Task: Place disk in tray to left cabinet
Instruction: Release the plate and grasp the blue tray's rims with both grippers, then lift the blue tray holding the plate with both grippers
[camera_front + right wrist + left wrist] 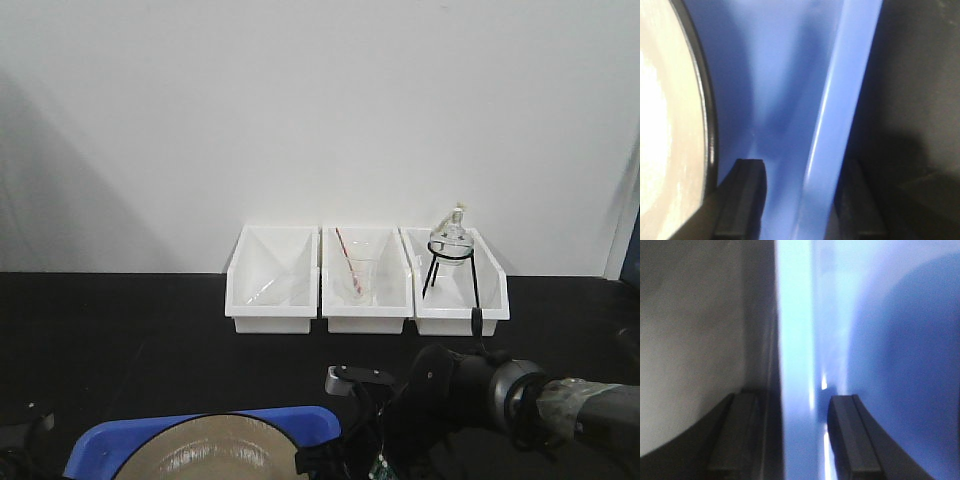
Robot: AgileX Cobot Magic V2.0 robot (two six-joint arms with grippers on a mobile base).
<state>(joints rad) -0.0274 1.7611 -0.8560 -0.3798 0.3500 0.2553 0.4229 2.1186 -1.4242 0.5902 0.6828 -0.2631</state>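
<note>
The blue tray (290,418) is at the bottom edge of the front view, with the tan, black-rimmed disk (215,450) lying in it. My left gripper (795,435) straddles the tray's left lip (795,340), one finger outside and one inside, not shut on it. My right gripper (802,195) straddles the tray's right lip (840,100) in the same way, not shut on it. The disk's rim (707,125) lies just left of its inner finger. The right arm (470,390) reaches in from the lower right. The cabinet is out of view.
Three white open-front bins (272,280) stand in a row at the back of the black table (110,330), against a white wall. The middle bin holds a glass beaker with a red rod (355,275). The right bin holds a glass flask on a black stand (450,245).
</note>
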